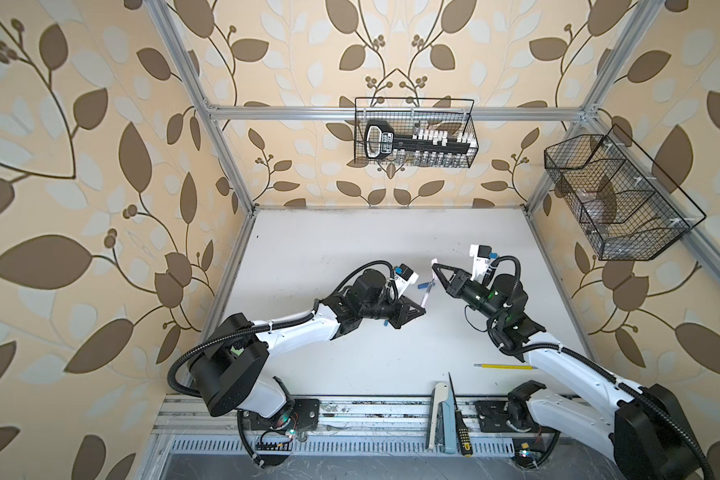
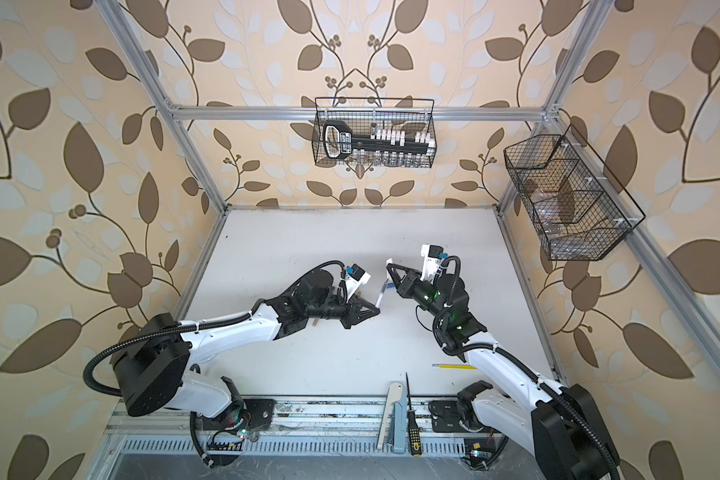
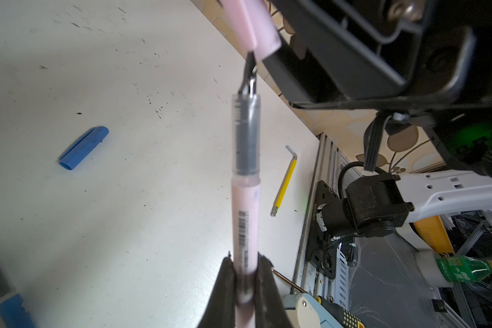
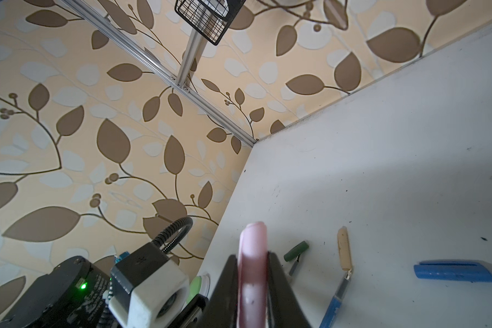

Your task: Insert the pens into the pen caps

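Left gripper (image 3: 246, 265) clenches slim pale pink pen (image 3: 245, 215); right gripper (image 4: 252, 257) grasps short pale pink tubular cap (image 4: 253, 238). Tip at cap mouth; next, presumably, straight axial push.

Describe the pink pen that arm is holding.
The pink pen is a slim plastic stick: pale pink barrel with a barcode, a clear section showing grey inside, and a thin dark tip. The left gripper clamps its rear end, holding it in the air with the tip at the mouth of the pink cap, not visibly inside.
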### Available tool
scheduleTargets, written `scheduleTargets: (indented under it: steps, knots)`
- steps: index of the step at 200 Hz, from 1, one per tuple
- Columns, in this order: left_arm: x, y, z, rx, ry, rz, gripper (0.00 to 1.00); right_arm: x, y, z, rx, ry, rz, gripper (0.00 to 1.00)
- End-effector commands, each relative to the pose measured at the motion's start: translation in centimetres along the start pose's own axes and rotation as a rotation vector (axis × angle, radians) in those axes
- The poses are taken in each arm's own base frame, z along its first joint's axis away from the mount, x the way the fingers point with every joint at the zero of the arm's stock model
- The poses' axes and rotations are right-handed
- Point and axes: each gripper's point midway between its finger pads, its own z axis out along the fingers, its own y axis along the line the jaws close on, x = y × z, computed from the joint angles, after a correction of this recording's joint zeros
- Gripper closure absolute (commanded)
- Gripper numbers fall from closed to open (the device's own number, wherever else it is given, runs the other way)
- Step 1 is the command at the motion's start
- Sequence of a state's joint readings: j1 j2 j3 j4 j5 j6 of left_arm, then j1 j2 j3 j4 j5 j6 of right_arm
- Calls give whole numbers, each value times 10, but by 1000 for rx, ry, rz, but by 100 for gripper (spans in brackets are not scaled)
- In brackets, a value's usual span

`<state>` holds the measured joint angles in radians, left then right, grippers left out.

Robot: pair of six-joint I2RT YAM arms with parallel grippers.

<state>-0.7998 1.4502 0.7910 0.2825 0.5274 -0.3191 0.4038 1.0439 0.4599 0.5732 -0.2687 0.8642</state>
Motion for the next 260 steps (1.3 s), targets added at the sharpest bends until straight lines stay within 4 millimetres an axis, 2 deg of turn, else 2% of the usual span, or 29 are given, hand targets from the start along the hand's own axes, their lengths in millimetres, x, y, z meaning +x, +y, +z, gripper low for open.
scheduleTargets:
  steps: [1, 39, 69, 80, 115, 149, 194, 226, 260]
  knots:
    - [-13, -18, -4, 59, -45, 43, 100, -2, 2, -1, -4, -17, 0, 81]
    - [-12, -17, -3, 60, -42, 40, 100, -15, 14, 0, -20, -28, -28, 81]
    - [-12, -18, -3, 61, -41, 41, 100, -20, 15, 1, -10, -33, -34, 81]
    - [-12, -17, -3, 57, -41, 40, 100, -22, 10, 1, 28, -29, -38, 81]
    - [-11, -15, -6, 41, -45, 46, 100, -8, -38, -14, 293, 59, -98, 81]
    - [-14, -13, -9, 16, -67, 41, 100, 6, -60, -33, 419, 148, -140, 78]
    - [-24, 10, -23, -156, -109, 31, 100, 35, -88, -39, 565, 385, -164, 67]
    - [-30, 39, -53, -376, -142, 61, 100, 73, -99, -45, 677, 640, -203, 58]
    - [-39, 56, -82, -411, -209, 18, 100, 106, -108, -47, 759, 842, -247, 52]
